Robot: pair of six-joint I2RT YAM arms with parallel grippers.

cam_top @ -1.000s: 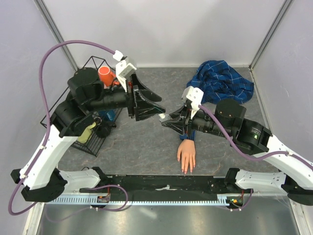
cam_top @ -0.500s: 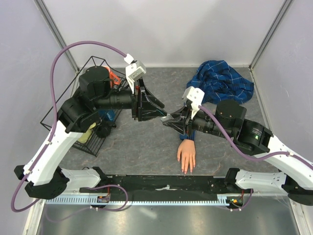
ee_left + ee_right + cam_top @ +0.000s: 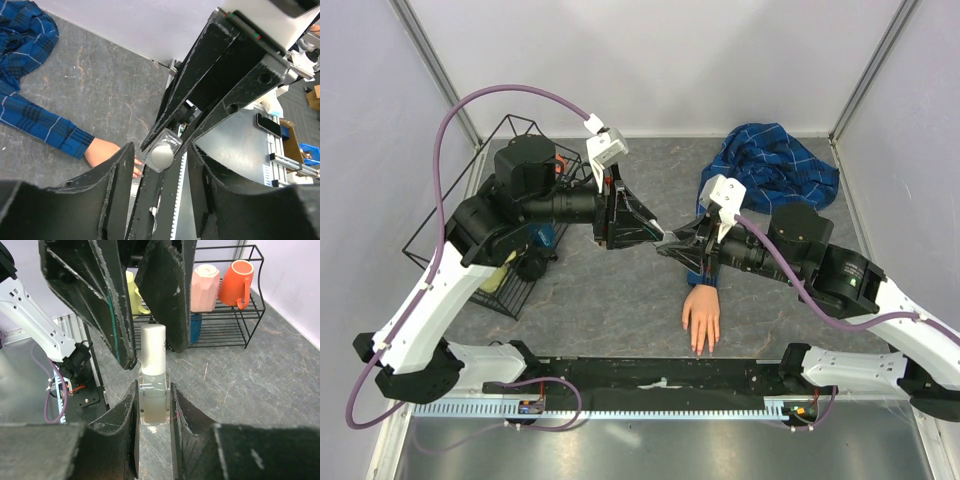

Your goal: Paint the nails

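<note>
Step in hand: uncapping the polish; painting not started, by my read. My right hand is clenched on the body of the small clear glass bottle, holding it in the air between the two arms, above the grey stone-pattern bench. Its white cap points at my left hand, whose fingers sit either side of the cap. The wrist views show a sliver of gap beside it, so I read that hand as released, not gripping yet. The cap looks seated on the neck. The nails are on the pale peach mannequin hand, which lies flat on the bench near the arm bases, fingertips toward me. Its blue plaid sleeve is bunched toward the far right corner. Nothing is touching it, and the nails are too small to tell if any polish is on. Next: close left squarely on the cap, then open right to let go of the body. Risks I'd guess: bottle spinning in the left grip, or the smooth cap slipping.
</note>
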